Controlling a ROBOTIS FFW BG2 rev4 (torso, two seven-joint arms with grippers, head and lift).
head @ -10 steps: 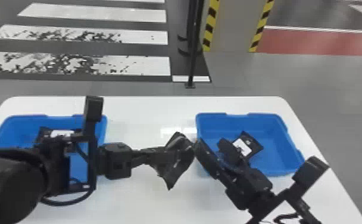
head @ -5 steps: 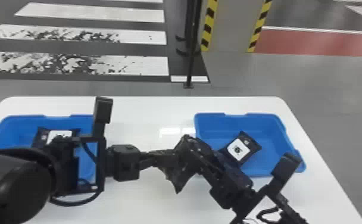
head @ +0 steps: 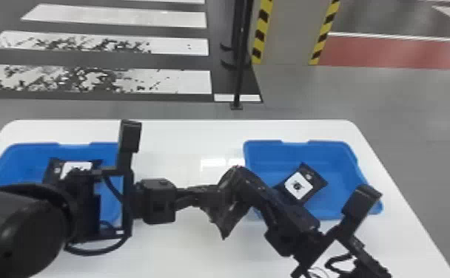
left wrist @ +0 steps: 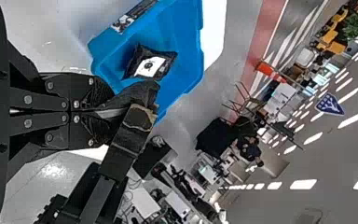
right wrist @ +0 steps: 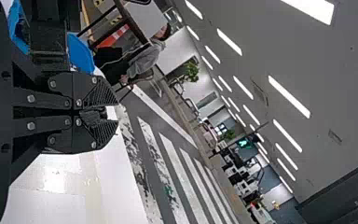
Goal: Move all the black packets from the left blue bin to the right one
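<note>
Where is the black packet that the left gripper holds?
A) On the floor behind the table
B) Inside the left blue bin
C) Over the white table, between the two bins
C: in the head view, the black packet hangs from the left gripper over the white table, between the left bin and the right bin.

on the table (head: 183,148), the left bin (head: 32,149) and the right bin (head: 331,151) sit well apart, a packet (head: 76,168) in one, another packet (head: 302,185) in the other — a third packet (head: 226,216) between them, nearer the right. behind the table — a pole (head: 239,81).
</note>
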